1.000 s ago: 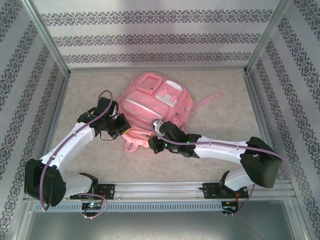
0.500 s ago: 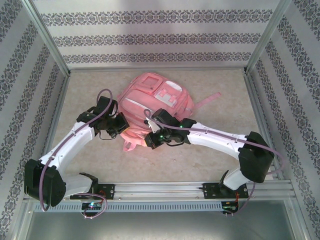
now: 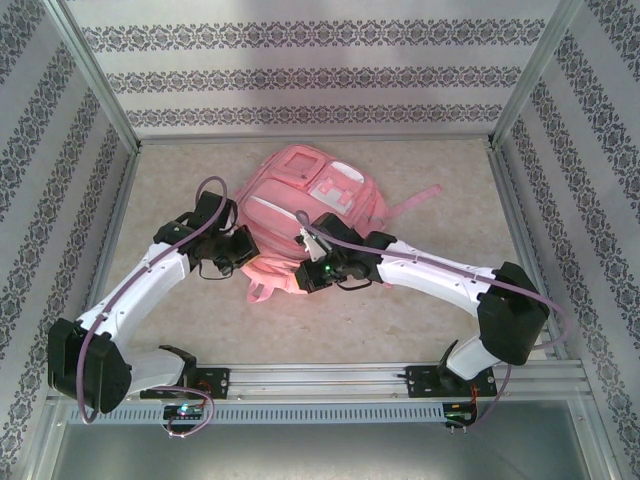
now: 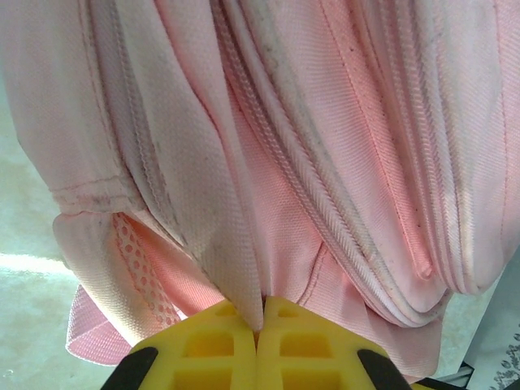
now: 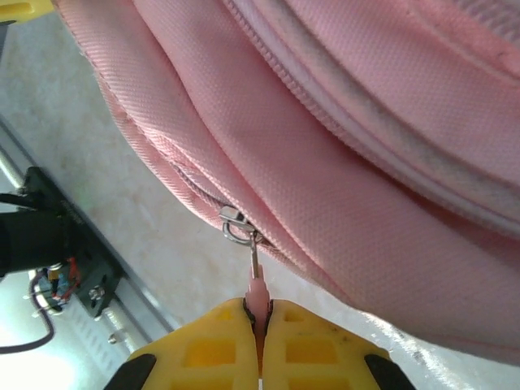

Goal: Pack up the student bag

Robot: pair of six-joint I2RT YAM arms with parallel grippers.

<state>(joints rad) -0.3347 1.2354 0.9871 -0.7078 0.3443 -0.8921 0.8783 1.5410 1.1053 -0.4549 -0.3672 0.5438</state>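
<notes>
the right gripper (image 5: 260, 315) has its yellow fingers pressed together on the pink zipper pull (image 5: 257, 286), which is joined to a metal slider (image 5: 235, 223) on the bag's seam. the left gripper (image 4: 260, 315) is pinched tight on a fold of pink fabric. the student bag (image 3: 310, 205) lies flat in the middle of the table (image 3: 420, 320). the danger, i think: the small pull slips out if the right arm tugs sideways, or the fold escapes the left fingers and the whole bag slides.
</notes>
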